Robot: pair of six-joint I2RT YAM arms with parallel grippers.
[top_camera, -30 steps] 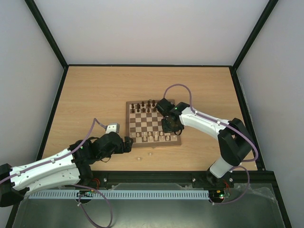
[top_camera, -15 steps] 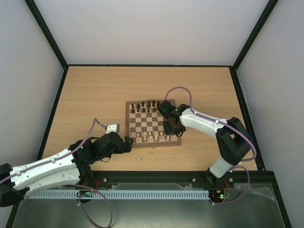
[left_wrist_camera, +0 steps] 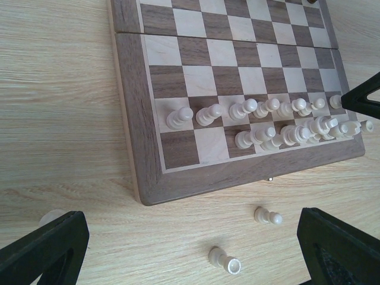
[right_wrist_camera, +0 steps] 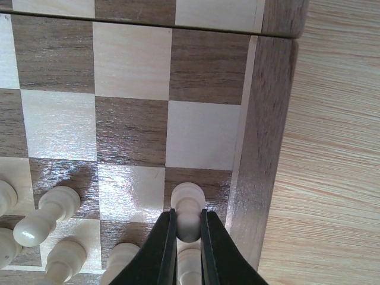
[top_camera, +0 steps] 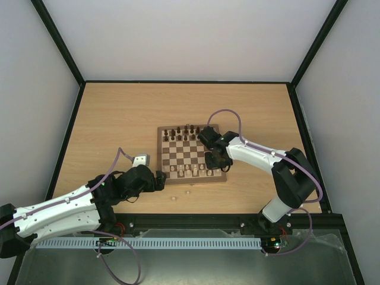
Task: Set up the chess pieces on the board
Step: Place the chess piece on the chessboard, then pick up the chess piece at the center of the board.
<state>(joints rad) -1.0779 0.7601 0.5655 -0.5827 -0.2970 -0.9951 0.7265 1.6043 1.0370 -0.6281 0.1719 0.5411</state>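
Observation:
The board (top_camera: 193, 180) lies mid-table, with dark pieces (top_camera: 181, 133) on its far rows and cream pieces (top_camera: 193, 171) on its near rows. My right gripper (right_wrist_camera: 189, 228) is shut on a cream pawn (right_wrist_camera: 189, 205) standing on the dark square next to the board's right border (right_wrist_camera: 264, 148). The gripper hides it in the top view (top_camera: 215, 157). My left gripper (left_wrist_camera: 190, 255) is open and empty, low over the table by the board's near left corner (left_wrist_camera: 148, 178). Two cream pieces (left_wrist_camera: 268, 215) (left_wrist_camera: 224, 261) lie on the table between its fingers (left_wrist_camera: 44, 246).
The two loose cream pieces show in the top view (top_camera: 173, 196) (top_camera: 187, 192) in front of the board. Another pale piece (left_wrist_camera: 50, 215) is half hidden behind my left finger. A black frame (top_camera: 65, 136) and white walls enclose the light-wood table (top_camera: 119, 119).
My right gripper has shifted slightly over the board's right edge with the pawn. The left arm has not moved.

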